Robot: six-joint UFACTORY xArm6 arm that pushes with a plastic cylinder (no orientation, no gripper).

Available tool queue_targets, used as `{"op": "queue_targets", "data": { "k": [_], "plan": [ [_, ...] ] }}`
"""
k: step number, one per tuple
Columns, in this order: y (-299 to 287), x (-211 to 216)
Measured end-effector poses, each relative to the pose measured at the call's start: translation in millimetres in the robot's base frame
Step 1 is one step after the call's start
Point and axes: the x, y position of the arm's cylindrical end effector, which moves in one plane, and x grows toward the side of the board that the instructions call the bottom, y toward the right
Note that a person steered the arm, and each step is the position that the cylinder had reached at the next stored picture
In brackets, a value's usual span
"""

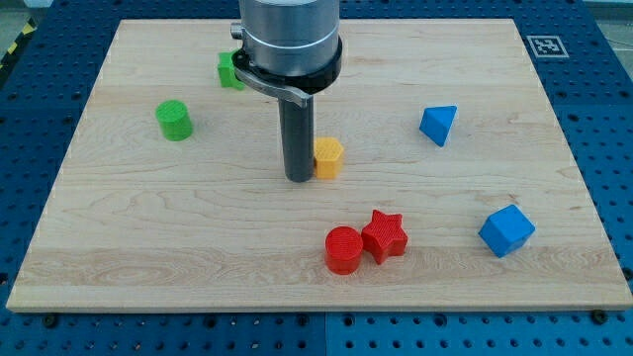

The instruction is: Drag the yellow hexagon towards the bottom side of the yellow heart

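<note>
camera view: my tip stands on the desk near the middle, touching or just beside the view's left face of the yellow hexagon. there are no fingers on this arm, only the dark rod, so nothing is open, closed or gripping; it can only push.

the yellow heart cannot be found in this view. it may be hidden behind the arm's grey housing at the view's top, but i cannot tell. a green block peeks out from the view's left of that housing, its shape unclear, and a green cylinder sits well apart to the view's left. a red cylinder and a red star touch each other below the hexagon. a blue pyramid-like block lies to the view's right and a blue cube at the lower right.

judging from this, the step in hand is contact made with the hexagon, ready to push. from this side a push would send it toward the view's right. the next move calls for knowing where the heart lies first; if it lies elsewhere, my tip must go around the hexagon to the face opposite the heart's bottom side, and keep clear of the red pair.
</note>
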Motion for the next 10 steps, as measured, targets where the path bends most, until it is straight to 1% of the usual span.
{"op": "queue_targets", "data": {
  "k": [1,3,4,5,8,9,10],
  "plan": [
    [1,17],
    [40,-3],
    [47,-19],
    [48,-53],
    [51,-105],
    [51,-115],
    [52,-138]
  ]
}}
